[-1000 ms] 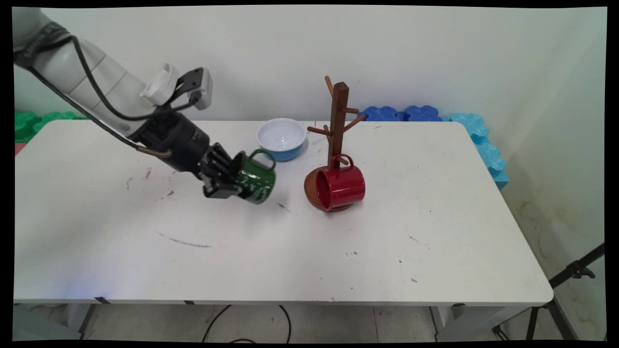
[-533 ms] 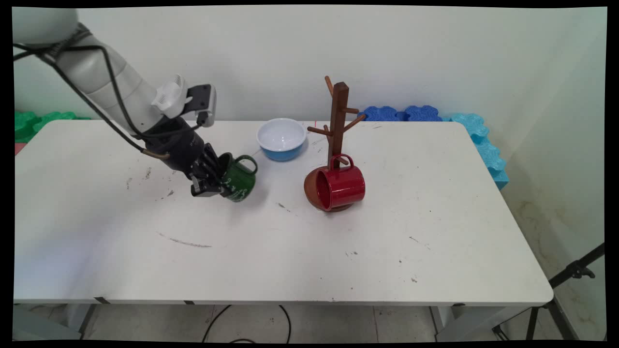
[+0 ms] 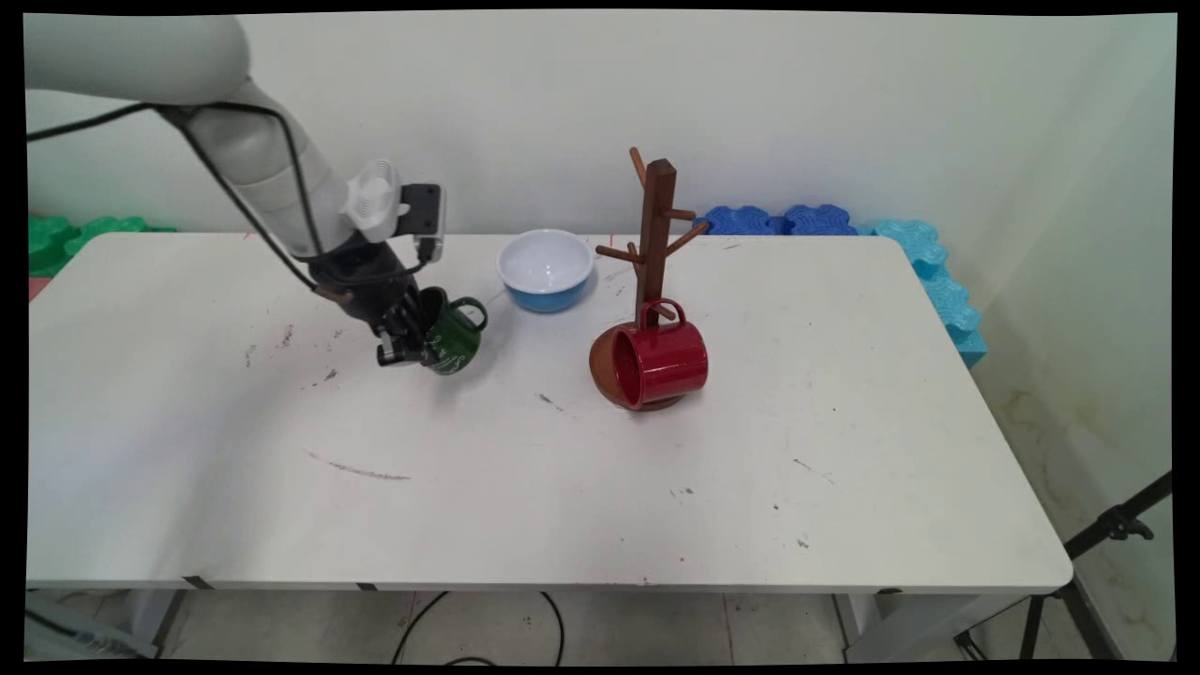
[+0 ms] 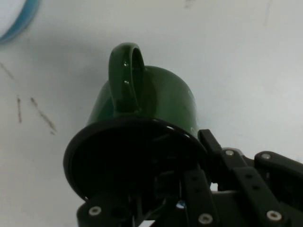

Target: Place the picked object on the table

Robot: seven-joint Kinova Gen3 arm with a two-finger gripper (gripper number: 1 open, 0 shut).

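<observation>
— Where's the green mug (image 3: 454, 335)?

— Tilted, handle up, in the gripper (image 3: 410, 343), whose fingers are clamped on its rim, one inside the mouth (the hand view shows this best). It hangs low over the white table (image 3: 525, 469).

— What's changed?

— Over the last second the arm has carried it left and back, away from the mug tree (image 3: 653, 244) where the red mug (image 3: 656, 364) hangs. The blue bowl (image 3: 546, 269) sits just right of it.

Held mug (image 3: 452, 335) left of bowl (image 3: 546, 268) and mug tree (image 3: 654, 246).
</observation>
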